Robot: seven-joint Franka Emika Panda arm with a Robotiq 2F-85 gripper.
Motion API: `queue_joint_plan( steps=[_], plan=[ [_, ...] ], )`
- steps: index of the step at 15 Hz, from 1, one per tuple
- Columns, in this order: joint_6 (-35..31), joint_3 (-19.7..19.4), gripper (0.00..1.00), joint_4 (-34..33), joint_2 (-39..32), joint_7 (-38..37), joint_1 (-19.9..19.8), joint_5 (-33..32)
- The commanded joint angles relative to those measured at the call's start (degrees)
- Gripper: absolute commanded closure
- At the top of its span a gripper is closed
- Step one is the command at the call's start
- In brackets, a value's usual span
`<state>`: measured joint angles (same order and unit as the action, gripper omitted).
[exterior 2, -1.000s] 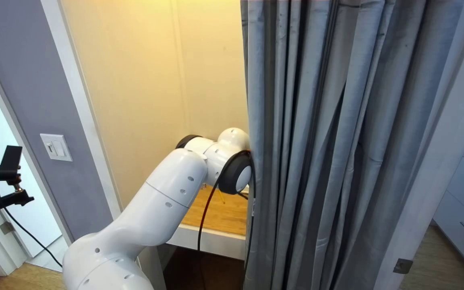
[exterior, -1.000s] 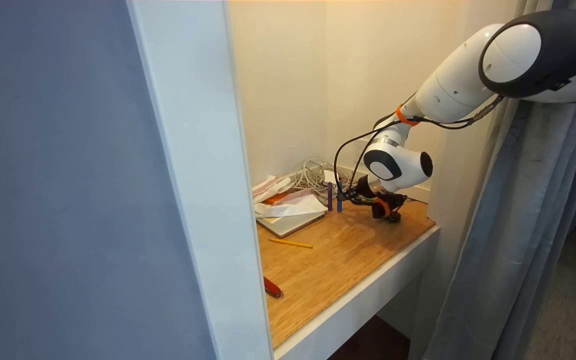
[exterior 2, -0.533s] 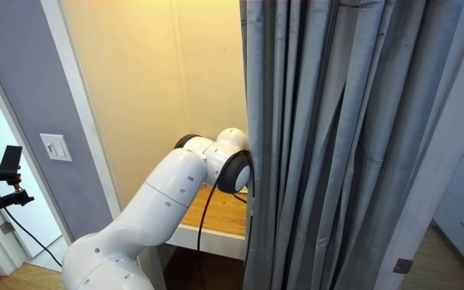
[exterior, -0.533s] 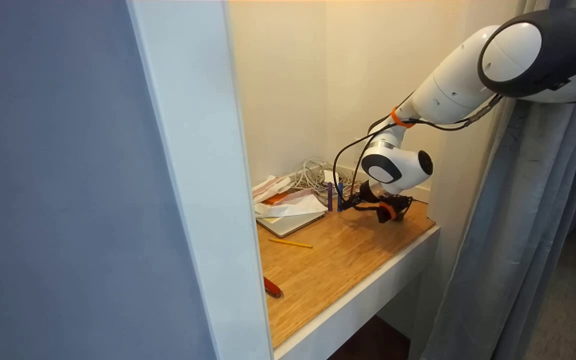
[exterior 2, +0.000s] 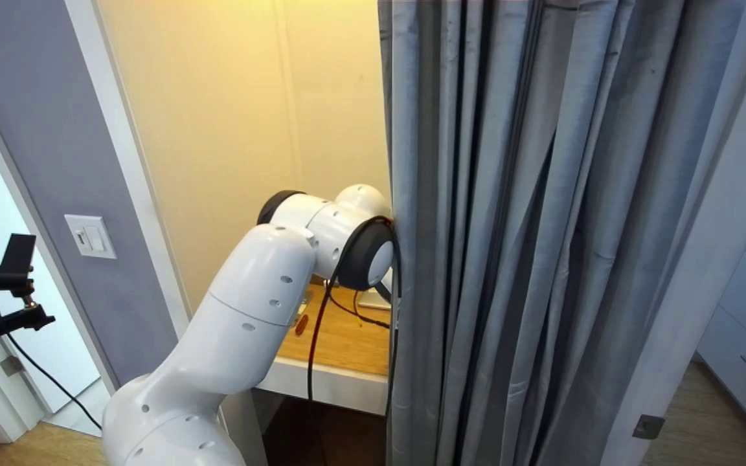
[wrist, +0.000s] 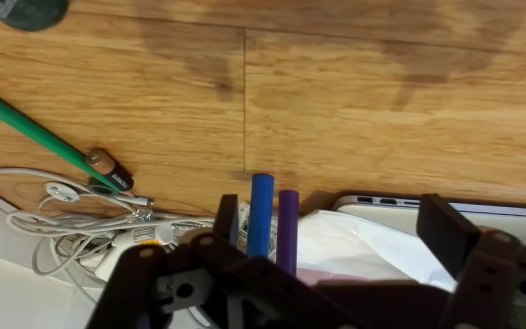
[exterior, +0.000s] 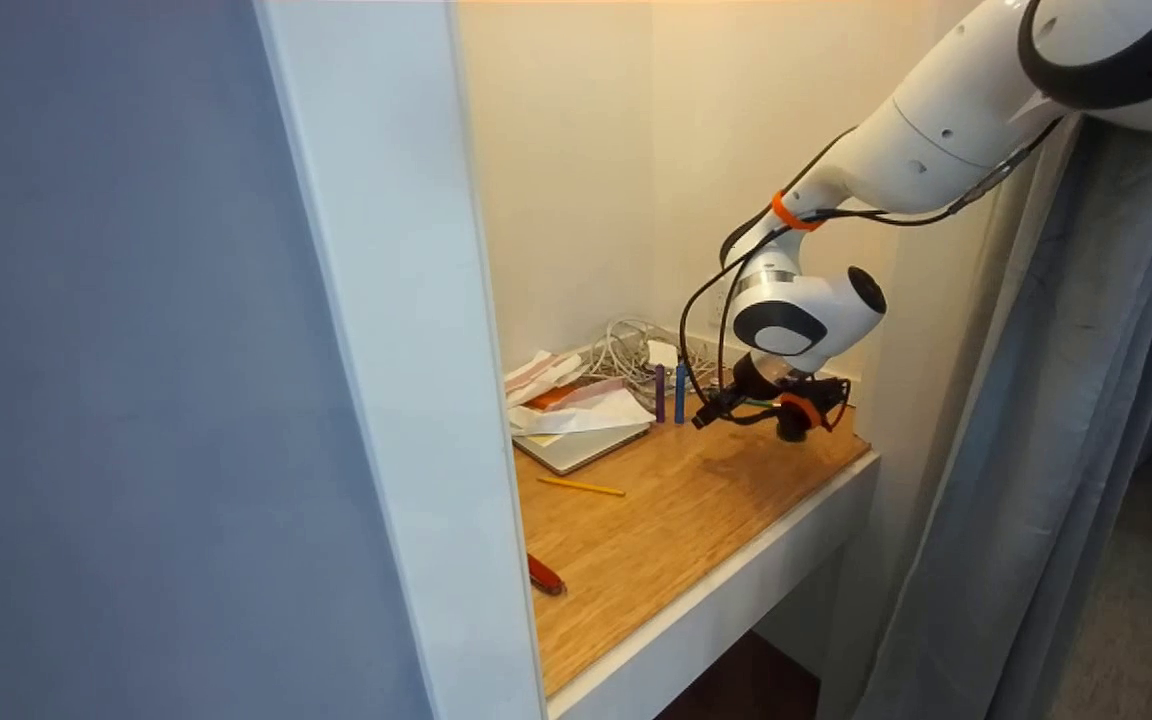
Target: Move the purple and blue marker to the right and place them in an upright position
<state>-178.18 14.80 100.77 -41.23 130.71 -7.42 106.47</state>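
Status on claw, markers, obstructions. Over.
Claw open, nothing gripped. Blue marker and purple marker both upright, side by side. Tangled cables and papers close by.

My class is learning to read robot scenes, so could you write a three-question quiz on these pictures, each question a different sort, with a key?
1. True or false: the blue marker and the purple marker both stand upright.
2. In the wrist view, which lies nearest the battery: (a) the laptop, (b) the green stick, (c) the purple marker?
3. Short answer: are the fingers open or shut?

Key: 1. True. 2. b. 3. Open.
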Motion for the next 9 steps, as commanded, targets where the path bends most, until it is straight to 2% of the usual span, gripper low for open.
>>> queue_joint_plan(
  steps=[1, 3, 4, 5, 6, 9],
  plan=[
    [0.1, -4.2, 0.00, 12.8, 11.4, -12.8, 5.1, -6.9],
    [-1.2, -5.5, 0.00, 17.3, 15.3, -19.3, 7.5, -10.3],
    [-4.2, 0.1, 0.00, 18.7, 16.2, -20.0, 3.3, -12.5],
    [-3.0, -6.3, 0.00, 21.1, 18.1, -26.2, 10.1, -14.8],
    [-5.5, -0.9, 0.00, 22.4, 18.7, -27.7, 6.1, -16.8],
    [-5.0, -1.4, 0.00, 27.1, 22.2, -36.4, 8.3, -21.8]
  ],
)
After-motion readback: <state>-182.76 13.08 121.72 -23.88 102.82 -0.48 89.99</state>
